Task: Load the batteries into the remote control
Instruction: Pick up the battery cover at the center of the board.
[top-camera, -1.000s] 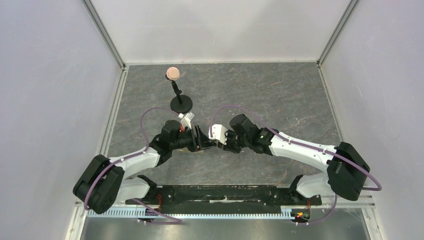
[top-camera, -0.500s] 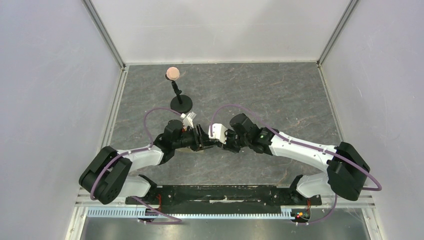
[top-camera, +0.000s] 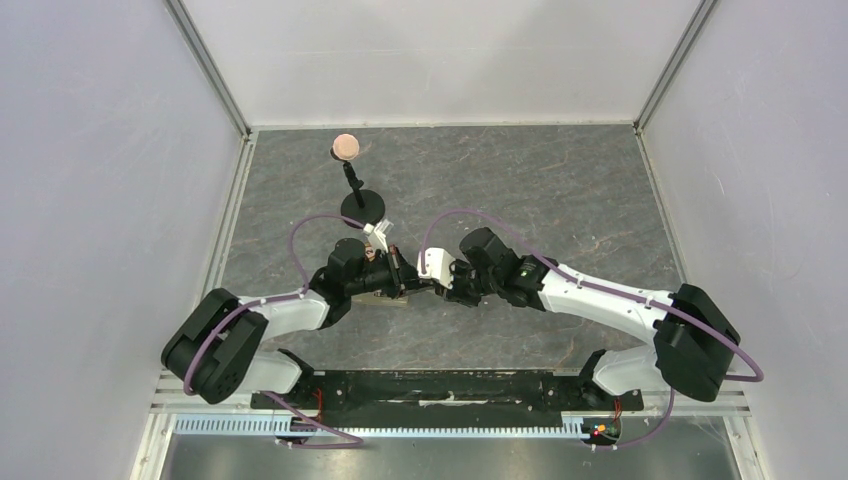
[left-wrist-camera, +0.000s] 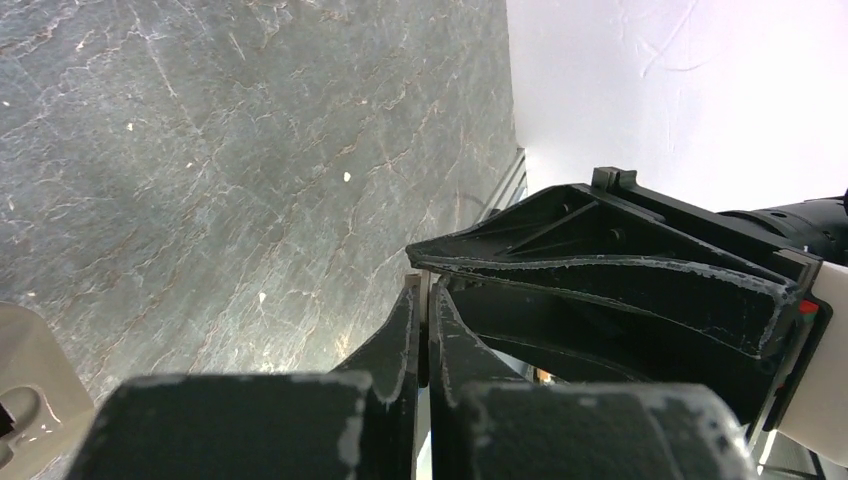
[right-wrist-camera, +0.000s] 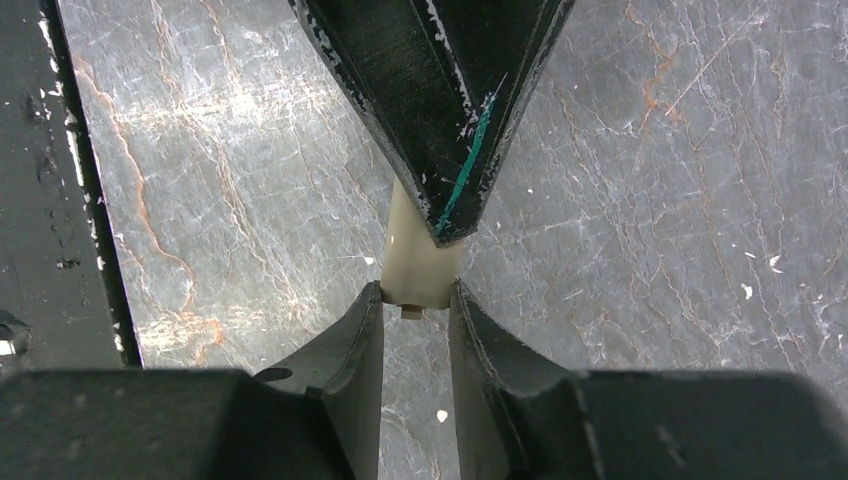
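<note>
Grey marbled table (top-camera: 560, 200), white walls (top-camera: 440, 60). Both arms bend inward with wrists low, their tips meeting mid-table. The left gripper (left-wrist-camera: 424, 300) is pinched on the thin edge of a cream piece (right-wrist-camera: 412, 262), and the right gripper (right-wrist-camera: 415, 300) clamps its sides. The remote (top-camera: 384, 297) shows tan under the left wrist, mostly hidden, its long axis roughly left-right.

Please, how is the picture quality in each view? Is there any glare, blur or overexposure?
Top external: even light, sharp, no hard shadows on the table. Left wrist: the white wall is nearly washed out, and the left jaws are blurred near the lens. Right wrist: glare on the stone at upper left; the right jaws are soft near the lens, the cream piece between them sharper.
</note>
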